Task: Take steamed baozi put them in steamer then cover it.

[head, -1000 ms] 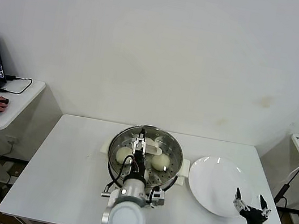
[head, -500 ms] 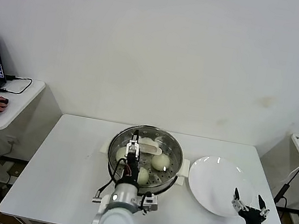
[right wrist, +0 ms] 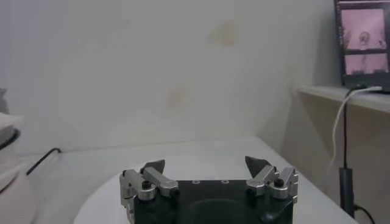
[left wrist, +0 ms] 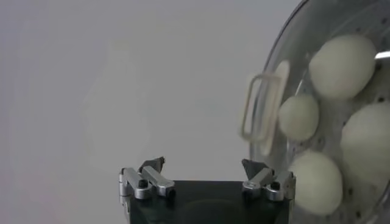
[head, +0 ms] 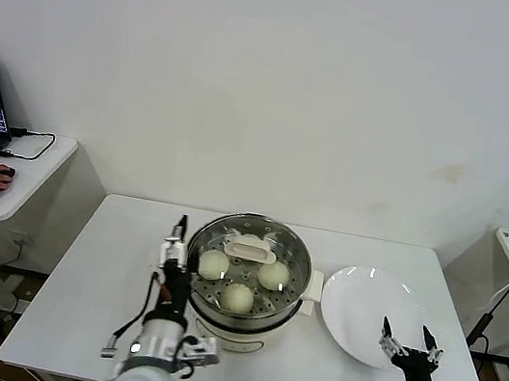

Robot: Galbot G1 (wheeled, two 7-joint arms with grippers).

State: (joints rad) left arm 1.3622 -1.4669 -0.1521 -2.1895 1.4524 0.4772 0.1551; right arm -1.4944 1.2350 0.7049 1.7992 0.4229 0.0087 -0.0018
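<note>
Leftward from above the steamer point(head: 246, 272) went the left gripper point(head: 175, 237) (fingers apart, empty); four buns point(head: 238, 296), probably, inside. Right gripper point(head: 403, 337) open near plate point(head: 366, 312).

Four smooth cream-white dough buns point(head: 238, 297) sit on the hole-dotted silver tray of the round shiny stainless-steel steamer pot point(head: 295, 249), whose base is cream-white. The flat round plate point(head: 361, 311) is plain glossy white, the rectangular surface point(head: 113, 275) matte white. Both pincers are black with silver fittings.
</note>
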